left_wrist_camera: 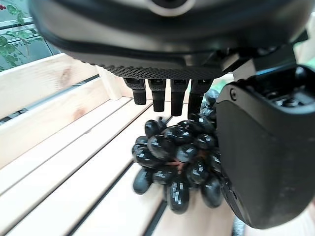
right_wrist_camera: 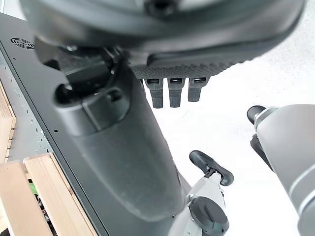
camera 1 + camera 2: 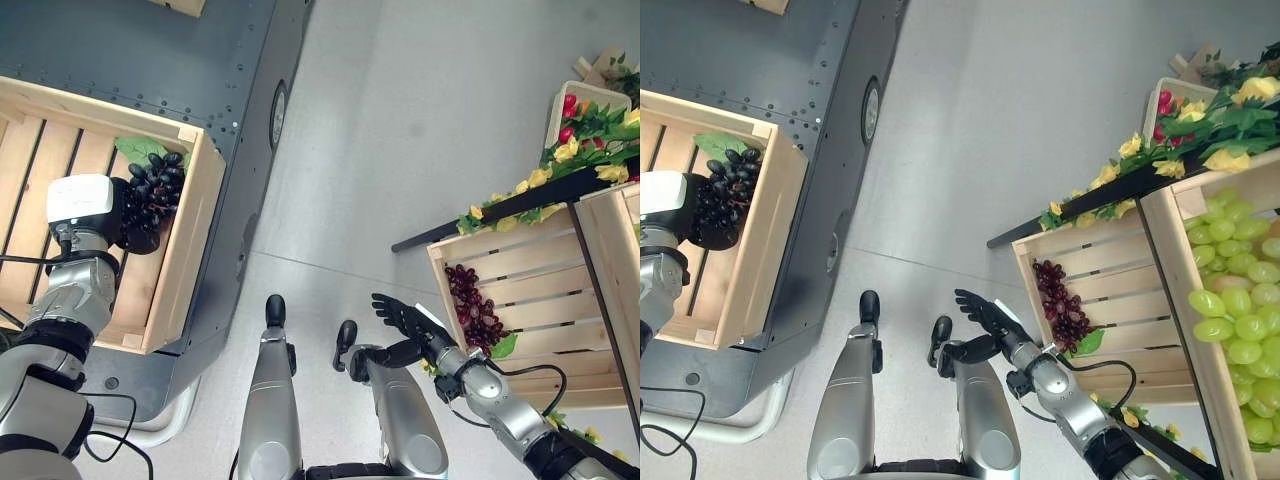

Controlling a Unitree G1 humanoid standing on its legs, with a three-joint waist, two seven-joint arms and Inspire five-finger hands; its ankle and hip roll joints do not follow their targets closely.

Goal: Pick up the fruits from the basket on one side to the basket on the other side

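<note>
A bunch of black grapes [image 3: 160,185] with a green leaf lies on the slats in the far right corner of the wooden crate [image 3: 190,230] on the left. My left hand [image 3: 135,235] is open over it; the left wrist view shows the bunch [image 1: 177,157] below the open fingers [image 1: 160,96]. My right hand [image 3: 405,318] is open over the grey floor, holding nothing, just left of the right wooden crate [image 3: 530,300]. A bunch of red grapes [image 3: 475,305] lies in that crate.
A crate of green grapes [image 3: 1230,290] stands at the far right. Yellow flowers with leaves [image 3: 560,150] run along a dark bar above the right crate, and a white box of red fruit [image 3: 570,110] sits behind. The left crate rests on a dark metal platform [image 3: 200,60].
</note>
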